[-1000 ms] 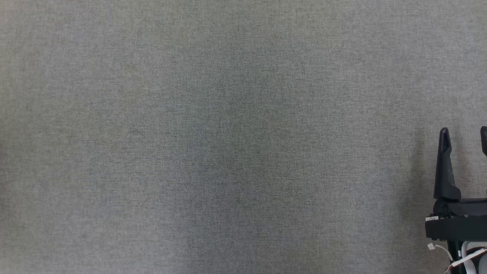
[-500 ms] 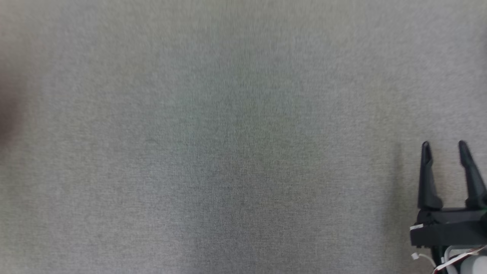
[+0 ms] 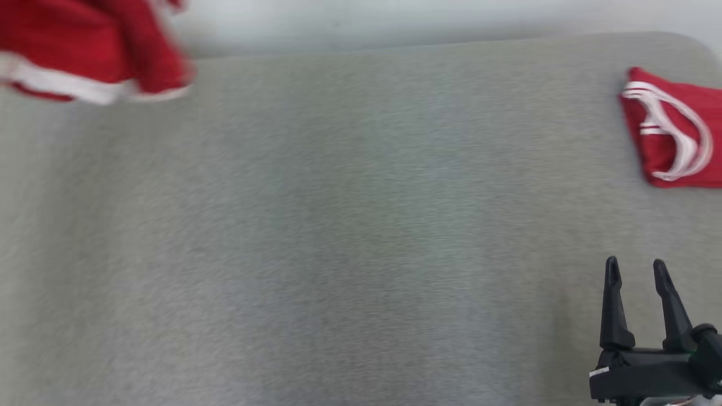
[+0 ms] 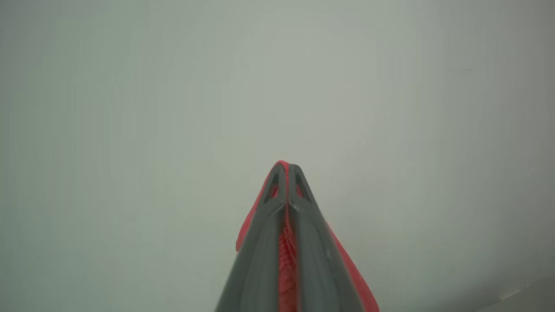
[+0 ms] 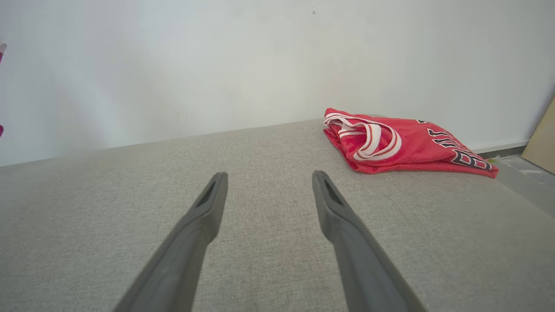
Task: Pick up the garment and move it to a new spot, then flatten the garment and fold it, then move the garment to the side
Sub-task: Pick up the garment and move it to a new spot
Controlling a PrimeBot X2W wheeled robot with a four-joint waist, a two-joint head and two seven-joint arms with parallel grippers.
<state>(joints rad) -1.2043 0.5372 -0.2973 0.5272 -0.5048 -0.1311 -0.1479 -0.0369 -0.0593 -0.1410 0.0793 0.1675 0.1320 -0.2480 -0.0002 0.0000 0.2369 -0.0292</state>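
A red garment (image 3: 84, 51) with a white hem hangs blurred at the top left of the head view, over the far edge of the grey table (image 3: 338, 225). In the left wrist view my left gripper (image 4: 286, 167) is shut on red fabric (image 4: 353, 273), which shows between and beside the two fingers against a pale wall. My right gripper (image 3: 636, 270) stands open at the lower right, just above the table, with nothing between its fingers (image 5: 208, 203).
A second red jersey (image 3: 677, 135) with white trim lies folded at the table's far right (image 5: 403, 143). A white wall (image 5: 217, 65) runs behind the table. A tan board (image 5: 542, 138) leans at the right past the table's edge.
The head camera has swung, bringing the table's far edge, the wall and both red garments into view. The left gripper has shut on red fabric. The right gripper stays open.
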